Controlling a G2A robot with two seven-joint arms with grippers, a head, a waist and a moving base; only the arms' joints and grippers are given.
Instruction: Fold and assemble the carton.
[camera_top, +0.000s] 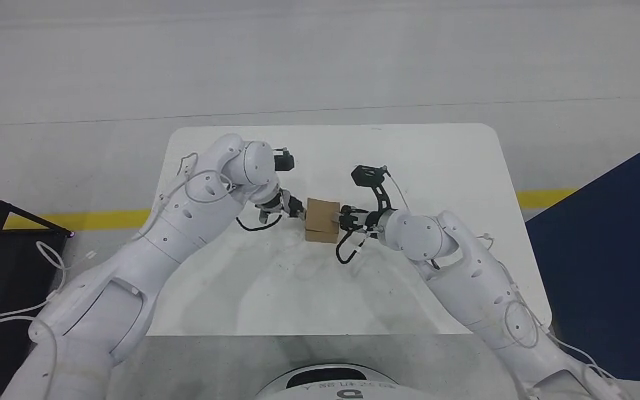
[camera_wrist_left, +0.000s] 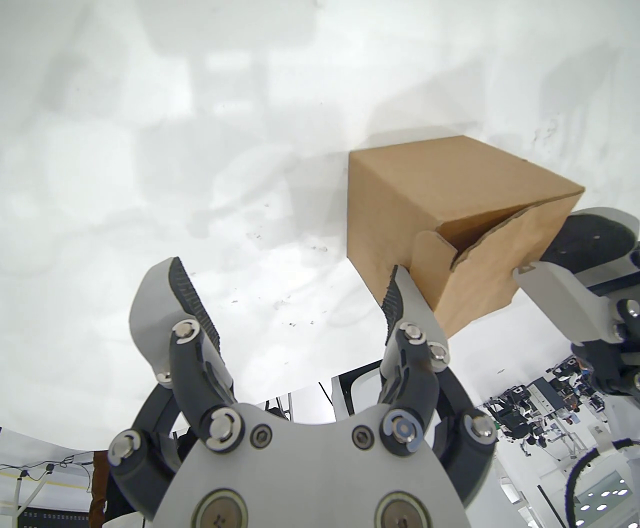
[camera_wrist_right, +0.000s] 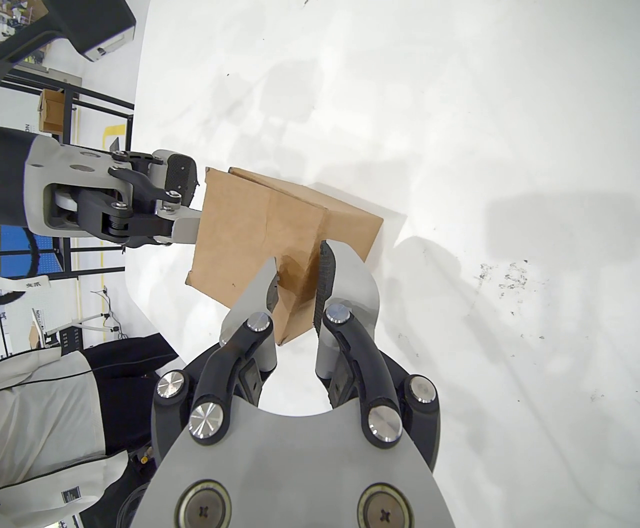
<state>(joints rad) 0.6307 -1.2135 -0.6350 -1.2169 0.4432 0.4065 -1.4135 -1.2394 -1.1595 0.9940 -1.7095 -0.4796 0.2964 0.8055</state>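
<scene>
Carton is over mid-surface, between the two tools. It's brown cardboard, mostly boxed up, with one end flap ajar (gap shows in the left wrist view). Right tool is pinching a folded corner of the carton, fingers pressed onto the cardboard from both sides. Left tool is spread wide with nothing between its fingers; one fingertip touches the flap edge, the other is well apart from the box. The tools face each other across the carton. Can't tell whether the carton's base rests on the surface or hangs just above it.
</scene>
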